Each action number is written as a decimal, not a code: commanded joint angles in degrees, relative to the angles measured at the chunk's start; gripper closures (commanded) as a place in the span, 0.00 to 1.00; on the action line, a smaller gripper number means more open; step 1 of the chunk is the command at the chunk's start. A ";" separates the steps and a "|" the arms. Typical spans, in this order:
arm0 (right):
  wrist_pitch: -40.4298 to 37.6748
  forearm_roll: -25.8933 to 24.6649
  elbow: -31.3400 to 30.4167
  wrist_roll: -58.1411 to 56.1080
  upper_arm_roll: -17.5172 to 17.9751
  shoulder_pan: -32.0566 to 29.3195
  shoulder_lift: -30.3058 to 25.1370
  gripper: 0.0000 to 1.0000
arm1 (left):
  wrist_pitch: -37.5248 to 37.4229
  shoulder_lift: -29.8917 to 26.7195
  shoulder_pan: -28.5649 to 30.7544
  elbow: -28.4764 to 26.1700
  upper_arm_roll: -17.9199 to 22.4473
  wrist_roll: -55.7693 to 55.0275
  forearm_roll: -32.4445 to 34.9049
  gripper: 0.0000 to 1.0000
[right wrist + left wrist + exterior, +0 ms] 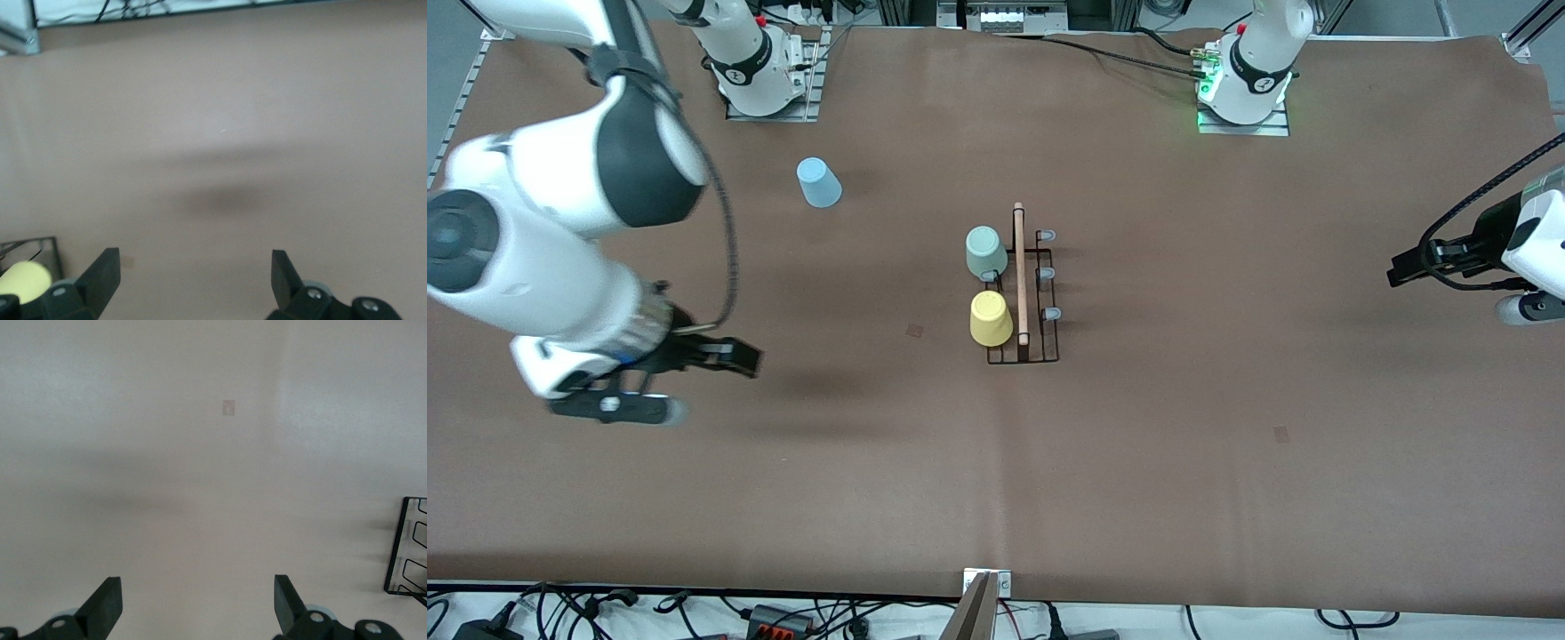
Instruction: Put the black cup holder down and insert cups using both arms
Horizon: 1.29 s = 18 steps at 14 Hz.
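Rack stands mid-table, clear of both grippers; right gripper, fingers spread and empty, hangs over bare mat toward the right arm's end; left gripper, fingers likewise apart, over the left arm's end; mint cup and yellow cup sit on prongs; blue cup stands apart, near the right arm's base.

You see only a corner of the black cup holder in the left wrist view — the frame edge cuts it (likewise the yellow cup beside it, right wrist view).
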 commanded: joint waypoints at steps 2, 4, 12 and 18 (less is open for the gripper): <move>7.43 0.56 -19.97 -6.13 -0.09 -6.72 -14.28 0.00 | 0.22 -0.50 0.71 -0.48 -0.71 -0.31 -0.12 0.00; 4.55 0.64 -19.72 -11.40 -0.09 -10.41 -15.25 0.00 | 0.22 -0.50 0.71 -0.57 -0.63 -0.22 -0.12 0.00; -3.91 1.35 -19.80 -23.03 -4.66 -12.01 -20.08 0.00 | 0.22 -0.42 0.79 -0.48 -0.71 -0.14 -0.12 0.00; -1.36 1.00 -30.34 -22.85 -4.22 -11.57 -27.64 0.00 | 0.13 -0.50 0.79 -0.57 -0.63 0.30 -0.12 0.00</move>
